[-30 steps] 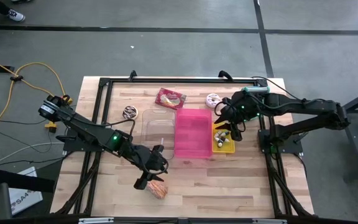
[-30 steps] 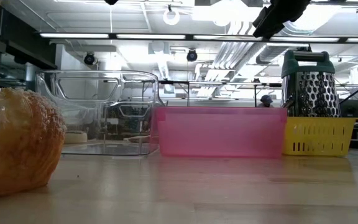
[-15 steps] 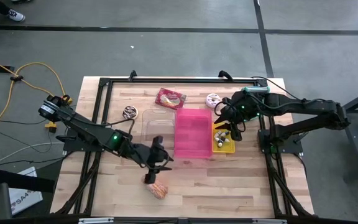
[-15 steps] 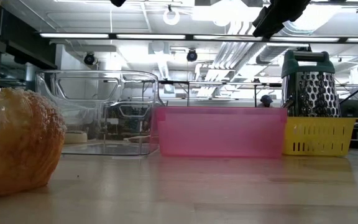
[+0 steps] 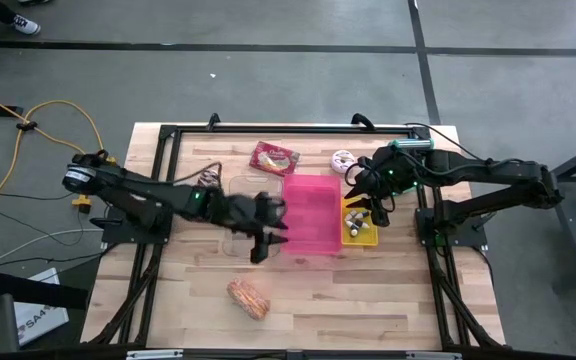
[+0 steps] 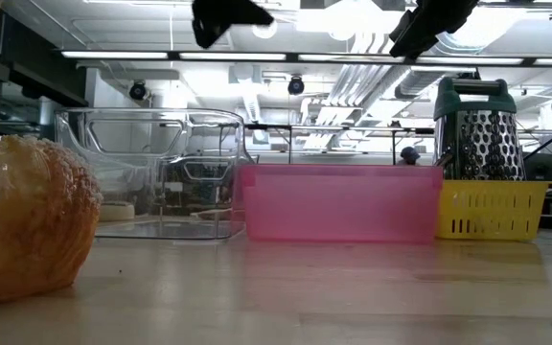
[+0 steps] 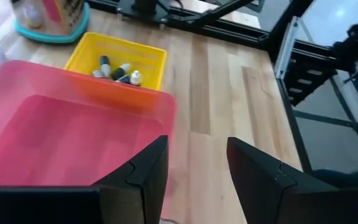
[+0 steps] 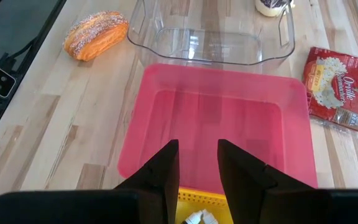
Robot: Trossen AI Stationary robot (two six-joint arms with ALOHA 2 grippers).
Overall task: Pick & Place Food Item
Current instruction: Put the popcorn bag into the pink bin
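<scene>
left gripper (image 5: 268, 228) hangs in the air over the near left edge of the pink bin (image 5: 309, 215), fingers (image 7: 146, 168) parted with a clear gap, holding nothing. pastry (image 5: 249, 297) lies on the table (image 5: 368, 290) near the front edge, well apart from it. right gripper (image 5: 376, 208) sits above the yellow basket (image 5: 360, 226), fingers narrowly apart, empty. clear container (image 5: 240, 200) is partly hidden under the left arm. low view crops both grippers at the top; grater (image 6: 478, 129) stands behind the basket.
</scene>
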